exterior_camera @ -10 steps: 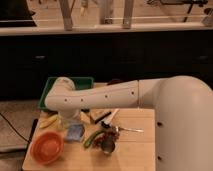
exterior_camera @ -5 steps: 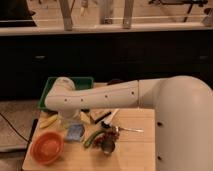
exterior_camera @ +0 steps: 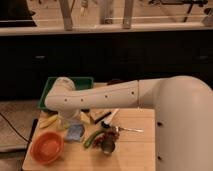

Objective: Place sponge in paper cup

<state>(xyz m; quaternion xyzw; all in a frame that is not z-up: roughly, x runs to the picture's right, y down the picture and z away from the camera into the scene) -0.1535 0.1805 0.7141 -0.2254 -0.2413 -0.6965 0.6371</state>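
Observation:
The sponge is a small light-blue pad lying flat on the wooden table, left of the middle. My white arm reaches across from the right. My gripper hangs from its end at the table's back left, just behind and above the sponge. I cannot make out a paper cup. A pale shape under the arm's end blends with the gripper, so the cup may be hidden there.
An orange bowl sits at the front left. A long green vegetable lies right of the sponge, next to a metal cup and a spoon. A yellow item and a green tray are at the back left.

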